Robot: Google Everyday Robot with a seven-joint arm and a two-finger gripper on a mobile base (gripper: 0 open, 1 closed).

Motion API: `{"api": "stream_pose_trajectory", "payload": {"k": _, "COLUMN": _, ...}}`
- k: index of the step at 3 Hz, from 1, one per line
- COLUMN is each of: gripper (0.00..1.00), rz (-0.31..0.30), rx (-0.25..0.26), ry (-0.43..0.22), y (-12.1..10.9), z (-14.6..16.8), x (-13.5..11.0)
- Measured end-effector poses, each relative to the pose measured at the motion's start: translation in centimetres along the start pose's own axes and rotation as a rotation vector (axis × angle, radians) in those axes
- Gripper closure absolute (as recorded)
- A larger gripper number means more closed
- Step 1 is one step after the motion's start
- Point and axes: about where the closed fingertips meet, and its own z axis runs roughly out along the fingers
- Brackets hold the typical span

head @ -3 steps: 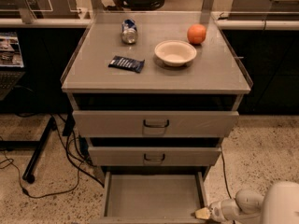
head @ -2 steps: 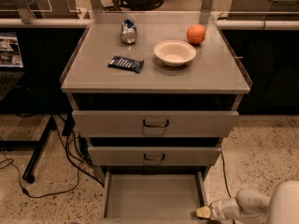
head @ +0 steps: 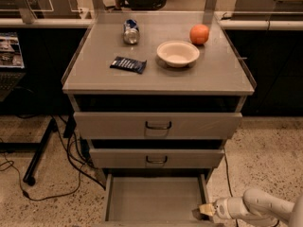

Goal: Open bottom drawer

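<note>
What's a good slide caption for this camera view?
Bottom drawer pulled out, gripper at its front corner; bowl, orange, can and packet on the cabinet top.

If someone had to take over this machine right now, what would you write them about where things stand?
The end effector sits low by the front right corner of the bottom drawer.
The bottom drawer is pulled well out, with its grey tray showing.
Done: the drawer looks open.
Left: probably only backing the end effector away. The drawer's front is out of frame, so check it.
</note>
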Motion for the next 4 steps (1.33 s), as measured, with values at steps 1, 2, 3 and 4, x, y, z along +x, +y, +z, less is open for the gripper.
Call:
{"api": "stream_pose_trajectory", "payload": {"k": 1, "gripper": 0.59, "rz": 0.0, "rx": 0.0, "ry": 0.0, "y": 0.0, "z": 0.01, "x": 0.0}}
{"api": "stream_pose_trajectory", "payload": {"k": 2, "gripper": 0.28, "rz": 0.0, "rx": 0.0, "ry": 0.0, "y": 0.0, "z": 0.01, "x": 0.0}}
{"api": "stream_pose_trajectory", "payload": {"k": 3, "gripper": 0.05, "rz": 0.0, "rx": 0.0, "ry": 0.0, "y": 0.01, "z": 0.01, "x": 0.01}}
{"api": "stream_pose_trajectory", "payload": {"k": 4, "gripper": 0.0, "rz": 0.0, "rx": 0.0, "ry": 0.0, "y": 0.01, "z": 0.01, "x": 0.01}}
